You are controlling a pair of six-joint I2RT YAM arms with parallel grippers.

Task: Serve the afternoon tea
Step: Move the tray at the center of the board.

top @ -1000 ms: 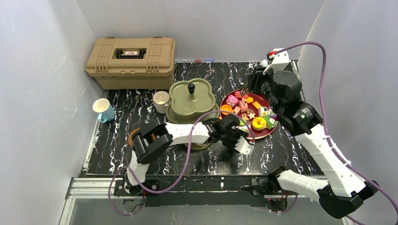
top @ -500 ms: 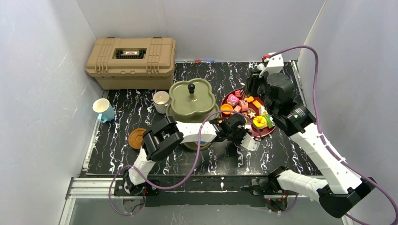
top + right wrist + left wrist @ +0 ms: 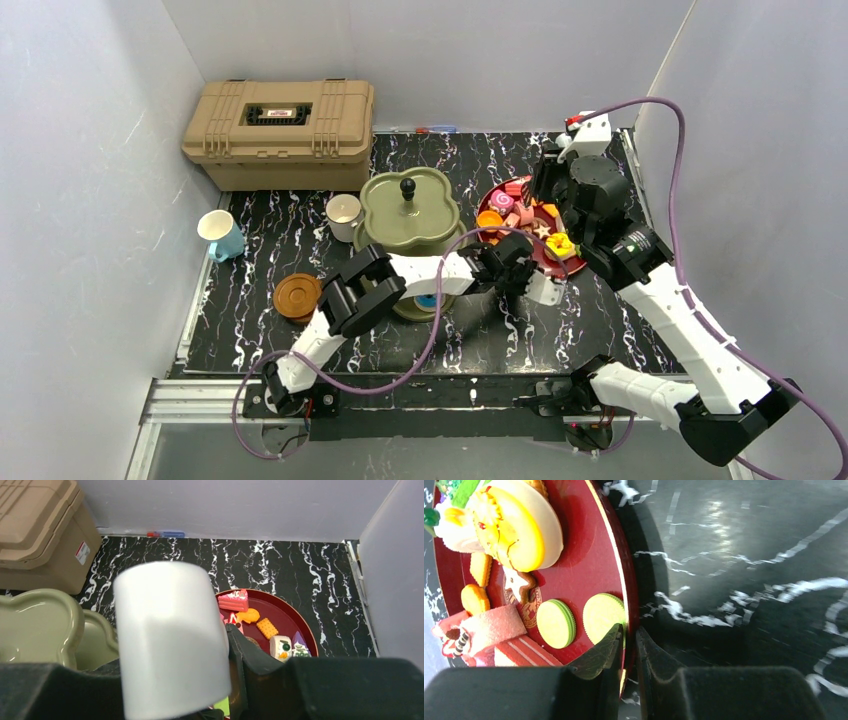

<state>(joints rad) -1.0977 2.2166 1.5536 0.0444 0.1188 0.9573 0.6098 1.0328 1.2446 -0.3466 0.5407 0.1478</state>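
Status: early, with most of the serving left to do. The left claw is closed on the near rim of the dark-red plate, one finger inside the rim and one outside. The toy pastries lie on that plate, and none shows on the top tier of the olive-green stand, which sits mid-counter beside the plate. A small blue thing shows on a lower tier under the left arm, too hidden to name. The white mug stands on the counter, touching the stand's left side. The white-and-blue cup is well apart at the left edge. The wooden saucers sit stacked, with no cup on them. The right claw hangs over the plate's far edge. In its wrist view a blurred white cylinder sits at its fingers, and I cannot tell whether it is gripped. Left to do, by my reading: load the pastries onto the tiers and set the cups on the saucers.
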